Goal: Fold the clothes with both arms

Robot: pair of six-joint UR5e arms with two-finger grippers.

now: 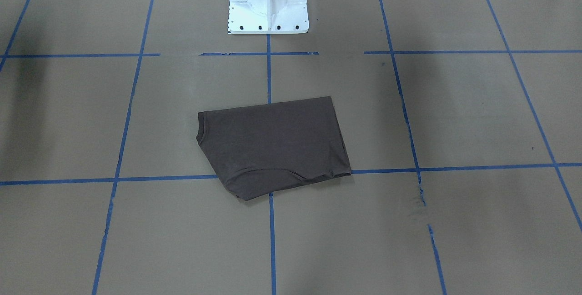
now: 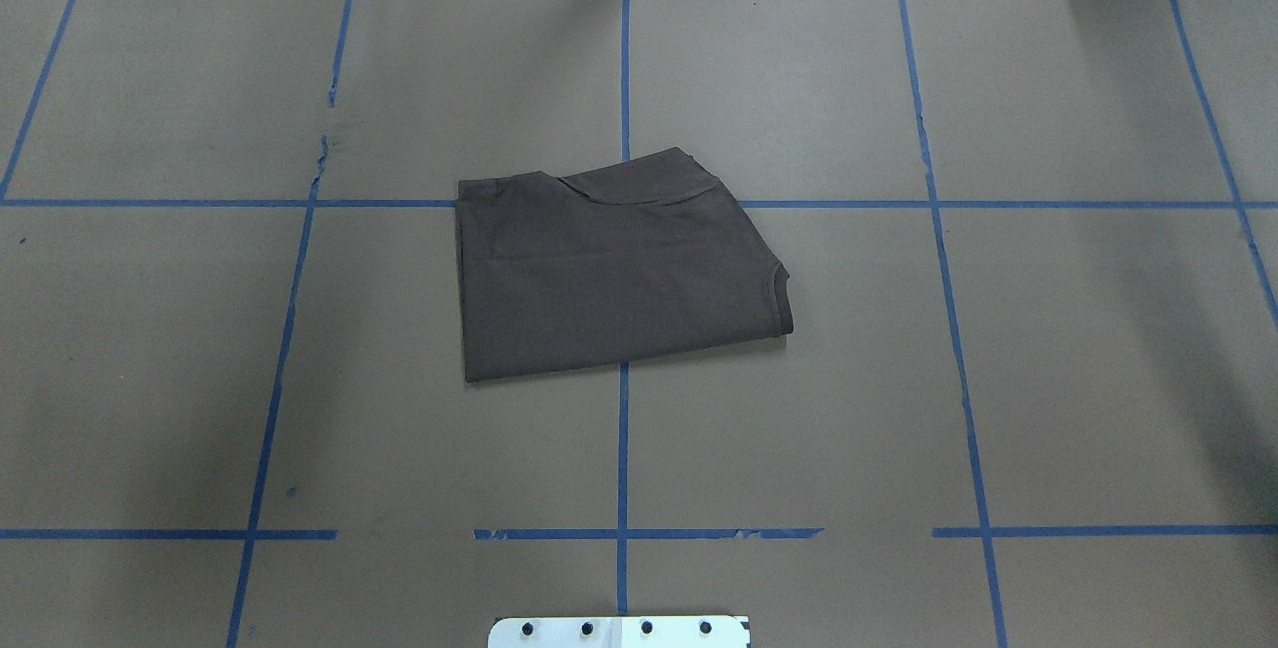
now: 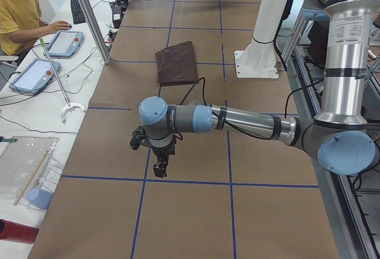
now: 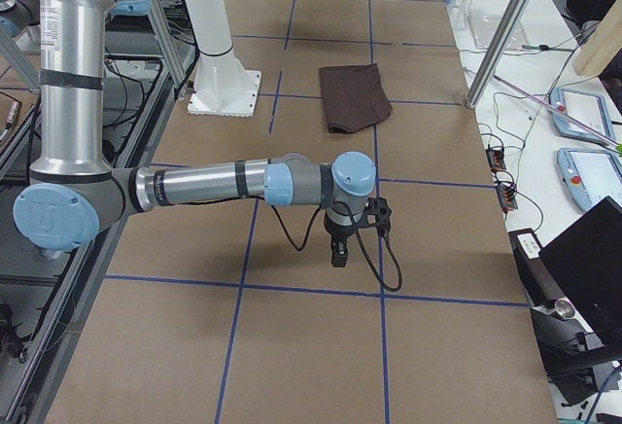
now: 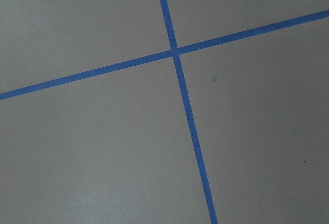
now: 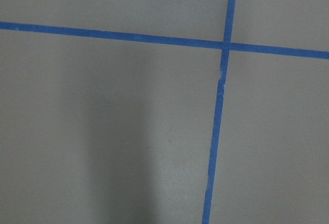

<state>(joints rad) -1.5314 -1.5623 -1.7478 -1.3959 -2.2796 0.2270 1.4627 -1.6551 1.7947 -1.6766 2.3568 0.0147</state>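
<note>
The dark brown T-shirt (image 1: 273, 145) lies folded into a compact, flat packet at the middle of the table (image 2: 609, 269), with nothing touching it. It also shows far off in both side views (image 3: 177, 63) (image 4: 355, 93). My left arm's gripper (image 3: 159, 169) hangs pointing down over bare paper, well away from the shirt toward the table's left end. The right arm's gripper (image 4: 337, 254) hangs the same way toward the right end. I cannot tell whether either is open or shut. Both wrist views show only brown paper and blue tape lines.
The white base block (image 1: 268, 4) stands at the robot's side of the table. Brown paper with a blue tape grid (image 2: 624, 428) covers the table. A seated person (image 3: 15, 15) with tablets (image 3: 62, 42) is beyond the far edge, and a metal post (image 3: 89, 15) stands there.
</note>
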